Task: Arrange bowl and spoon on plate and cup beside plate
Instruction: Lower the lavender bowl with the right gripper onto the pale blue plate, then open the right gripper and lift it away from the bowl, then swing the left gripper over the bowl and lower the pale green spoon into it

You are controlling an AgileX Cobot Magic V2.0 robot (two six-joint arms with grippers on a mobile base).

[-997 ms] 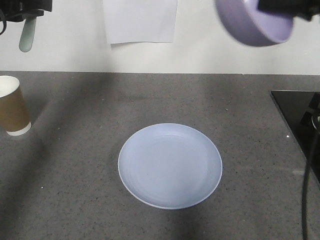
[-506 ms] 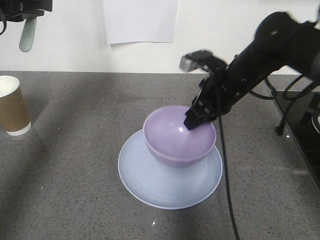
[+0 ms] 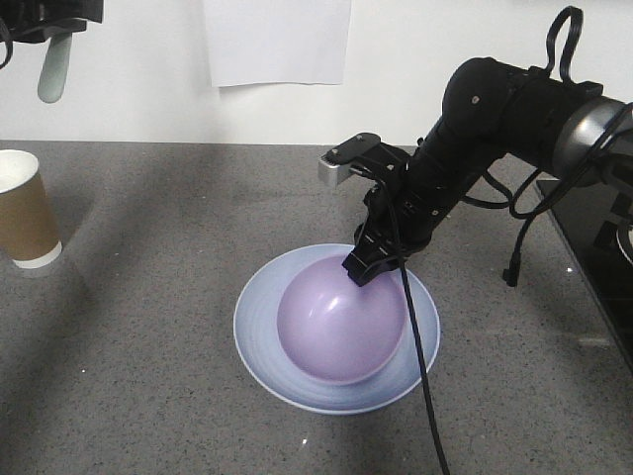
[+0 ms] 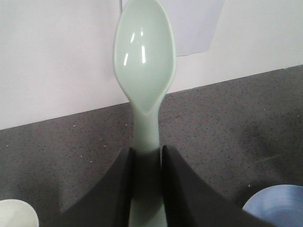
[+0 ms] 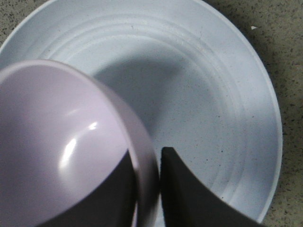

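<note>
- Plate is seen flat on the grey countertop, near its middle, with the bowl over it
- Bowl is held tilted above the plate's centre, its rim pinched at the far edge by the right gripper; in the right wrist view one finger is seen inside the wall and one outside
- If the pinch is let go at this tilt, the bowl is judged likely to rock, roll onto its side or slide off centre, since whether its base rests on the plate cannot be told
- Cup stands upright at the left edge, well apart from the plate, and is not yet set beside it
- Spoon is clamped by its handle in the left gripper, held high above the counter; a slip is judged possible on so narrow a handle
</note>
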